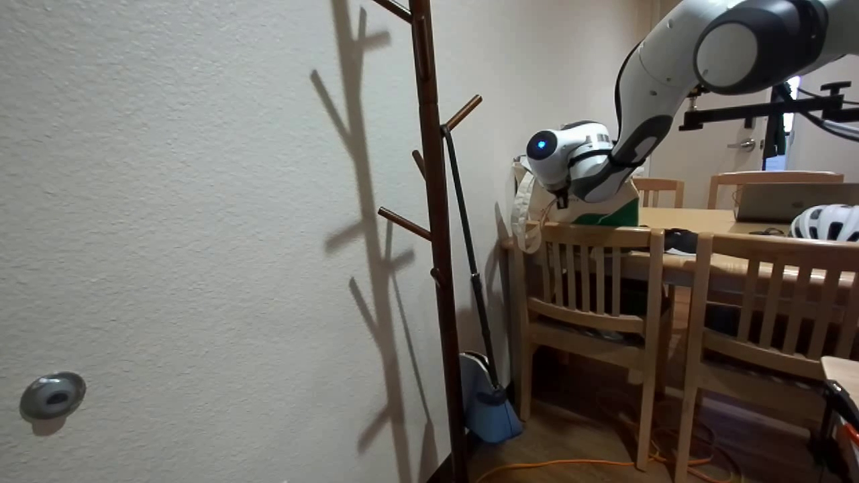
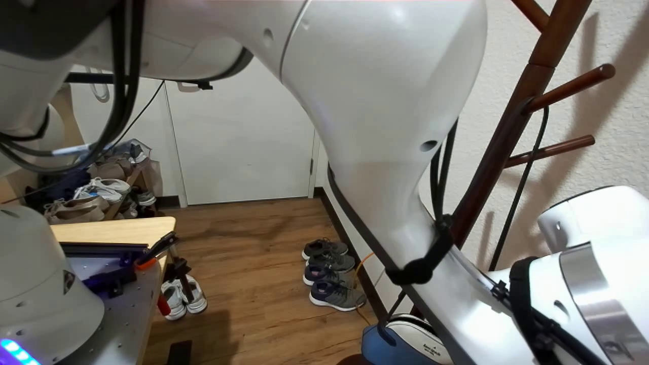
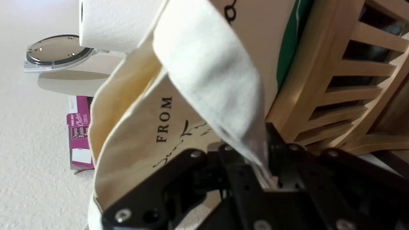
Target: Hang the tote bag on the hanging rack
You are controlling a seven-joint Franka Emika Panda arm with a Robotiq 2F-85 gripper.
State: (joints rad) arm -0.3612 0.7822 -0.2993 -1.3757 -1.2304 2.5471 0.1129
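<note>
The cream tote bag (image 1: 585, 212) with a green patch stands behind the chair back at the table's wall end in an exterior view. It fills the middle of the wrist view (image 3: 179, 127), with its mouth toward the left. My gripper (image 3: 247, 143) is closing its fingers round a bunched white strap (image 3: 217, 73) of the bag. The gripper (image 1: 562, 199) also shows small in front of the bag in an exterior view. Another strap loop (image 1: 523, 215) hangs over the chair side. The dark brown hanging rack (image 1: 437, 201) stands against the wall, also in an exterior view (image 2: 507, 137).
A blue bag (image 1: 491, 416) hangs by a long black strap from a rack peg (image 1: 464, 112). Wooden chairs (image 1: 590, 235) stand along the table (image 1: 691, 218), which bears a laptop (image 1: 798, 201) and a white helmet (image 1: 829, 223). A paper roll (image 3: 111, 25) is beside the bag.
</note>
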